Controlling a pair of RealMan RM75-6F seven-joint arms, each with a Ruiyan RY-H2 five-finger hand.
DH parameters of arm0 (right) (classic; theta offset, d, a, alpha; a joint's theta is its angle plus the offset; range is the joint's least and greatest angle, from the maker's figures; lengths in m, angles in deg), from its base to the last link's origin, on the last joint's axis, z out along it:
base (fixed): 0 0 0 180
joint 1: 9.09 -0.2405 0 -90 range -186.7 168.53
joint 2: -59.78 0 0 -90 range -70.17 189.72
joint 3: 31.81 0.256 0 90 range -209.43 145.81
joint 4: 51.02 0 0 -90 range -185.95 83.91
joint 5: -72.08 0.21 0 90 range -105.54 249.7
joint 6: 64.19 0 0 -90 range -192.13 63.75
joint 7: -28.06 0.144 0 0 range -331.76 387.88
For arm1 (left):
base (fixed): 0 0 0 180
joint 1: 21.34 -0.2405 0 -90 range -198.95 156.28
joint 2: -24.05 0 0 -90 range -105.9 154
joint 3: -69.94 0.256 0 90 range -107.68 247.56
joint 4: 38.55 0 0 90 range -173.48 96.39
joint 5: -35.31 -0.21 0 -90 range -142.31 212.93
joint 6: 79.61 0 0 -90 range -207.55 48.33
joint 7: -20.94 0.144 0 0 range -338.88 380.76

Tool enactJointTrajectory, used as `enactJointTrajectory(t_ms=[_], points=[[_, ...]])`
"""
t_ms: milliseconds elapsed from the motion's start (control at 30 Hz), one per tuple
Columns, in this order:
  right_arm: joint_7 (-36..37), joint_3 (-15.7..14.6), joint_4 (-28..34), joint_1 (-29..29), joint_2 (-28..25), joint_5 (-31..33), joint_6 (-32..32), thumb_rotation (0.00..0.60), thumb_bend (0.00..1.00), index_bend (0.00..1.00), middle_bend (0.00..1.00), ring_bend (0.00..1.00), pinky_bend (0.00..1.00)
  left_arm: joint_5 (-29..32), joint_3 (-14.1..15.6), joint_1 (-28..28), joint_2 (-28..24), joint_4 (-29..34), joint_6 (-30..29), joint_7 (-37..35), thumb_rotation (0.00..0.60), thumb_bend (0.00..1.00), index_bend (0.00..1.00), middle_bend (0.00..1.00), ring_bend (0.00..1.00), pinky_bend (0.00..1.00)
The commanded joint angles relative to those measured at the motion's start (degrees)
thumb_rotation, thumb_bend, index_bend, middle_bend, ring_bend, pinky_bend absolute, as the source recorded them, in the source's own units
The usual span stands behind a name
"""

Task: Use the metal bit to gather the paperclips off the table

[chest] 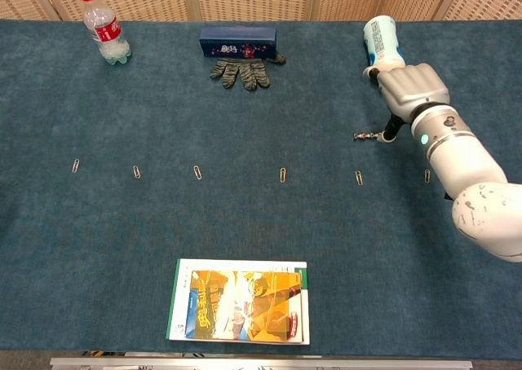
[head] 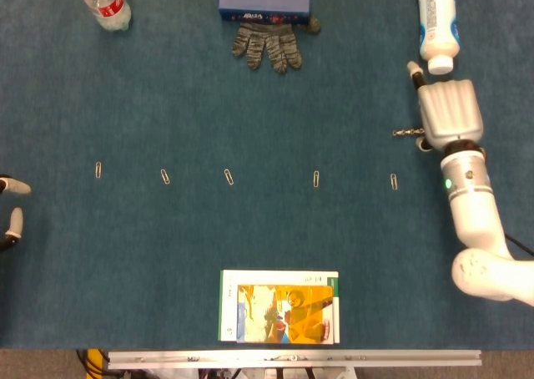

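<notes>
Several paperclips lie in a row across the blue table, from the leftmost paperclip (head: 98, 169) (chest: 75, 165) to one (head: 394, 181) (chest: 358, 177) near my right arm; the chest view shows one more paperclip (chest: 426, 175) beside the forearm. My right hand (head: 449, 112) (chest: 412, 89) is just above the table behind the row's right end, beside the metal bit (head: 406, 133) (chest: 365, 135), which sticks out to the left. Only fingertips of my left hand (head: 8, 204) show at the left edge, apart and holding nothing.
A water bottle (head: 106, 3) stands at the back left. A blue box (head: 264, 6) and a grey glove (head: 267, 45) lie at the back centre. A white bottle (head: 437, 20) lies just behind my right hand. A book (head: 279, 305) lies near the front edge.
</notes>
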State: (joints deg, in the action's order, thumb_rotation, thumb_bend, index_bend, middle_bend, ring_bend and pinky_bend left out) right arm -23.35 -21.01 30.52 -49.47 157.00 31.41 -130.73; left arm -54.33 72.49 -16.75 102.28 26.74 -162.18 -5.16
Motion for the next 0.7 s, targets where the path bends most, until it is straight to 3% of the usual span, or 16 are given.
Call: enactJointTrajectory(t_ms=[33, 267, 400, 700], points=[[3.49, -0.58, 5.84, 1.77, -4.36, -1.53, 0.53, 0.600, 0.00, 0.21, 1.00, 1.00, 1.00, -0.07, -0.02, 0.03, -0.11, 0.28, -0.10, 0.17, 0.600, 0.49, 0.38, 0.37, 0.33, 0.36], [7.59, -1.67, 10.21, 3.12, -9.28, -0.78, 3.77, 0.600, 0.07, 0.35, 1.00, 1.00, 1.00, -0.18, 0.05, 0.12, -0.37, 1.07, -0.06, 0.94, 0.600, 0.49, 0.38, 0.37, 0.33, 0.36], [9.01, -2.14, 9.54, 3.05, -10.11, 0.73, 5.92, 0.600, 0.13, 0.37, 1.00, 1.00, 1.00, -0.30, 0.07, 0.17, -0.51, 1.55, -0.16, 1.30, 0.600, 0.49, 0.38, 0.37, 0.33, 0.36], [10.88, -2.85, 4.99, 2.38, -9.00, 3.29, 8.36, 0.600, 0.17, 0.37, 1.00, 1.00, 1.00, -0.13, 0.03, 0.30, -0.80, 2.35, 0.14, 2.18, 0.600, 0.49, 0.38, 0.37, 0.33, 0.36]])
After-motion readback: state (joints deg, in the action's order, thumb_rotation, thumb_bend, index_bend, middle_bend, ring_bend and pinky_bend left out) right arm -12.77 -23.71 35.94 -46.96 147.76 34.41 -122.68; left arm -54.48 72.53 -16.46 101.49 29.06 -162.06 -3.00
